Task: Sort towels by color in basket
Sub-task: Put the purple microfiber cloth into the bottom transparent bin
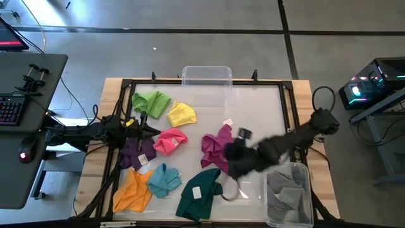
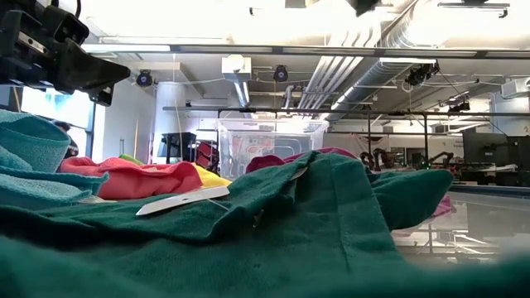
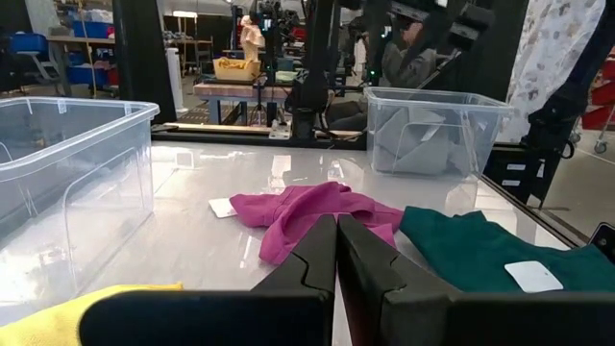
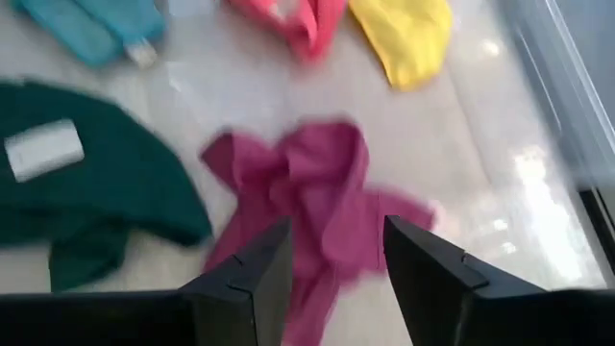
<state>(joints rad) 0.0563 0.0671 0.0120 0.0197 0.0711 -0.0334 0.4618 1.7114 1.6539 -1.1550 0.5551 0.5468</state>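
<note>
Several small towels lie crumpled on the table: light green [image 1: 152, 101], yellow [image 1: 181, 114], pink [image 1: 169, 140], purple [image 1: 136, 153], orange [image 1: 133, 191], teal [image 1: 164, 180], dark green [image 1: 199, 193] and magenta [image 1: 217, 144]. A grey towel [image 1: 288, 190] lies inside the clear bin [image 1: 304, 174] at the near right. My right gripper [image 4: 332, 259] is open and empty, above the magenta towel [image 4: 307, 192]. My left gripper [image 3: 336, 255] [image 1: 144, 128] is shut and empty, raised over the table's left part between the light green and purple towels.
A second clear bin [image 1: 207, 76] stands at the table's far edge, and also shows in the left wrist view [image 3: 67, 173]. A black frame [image 1: 190, 82] runs round the tabletop. Bare table shows between the magenta towel and the far bin.
</note>
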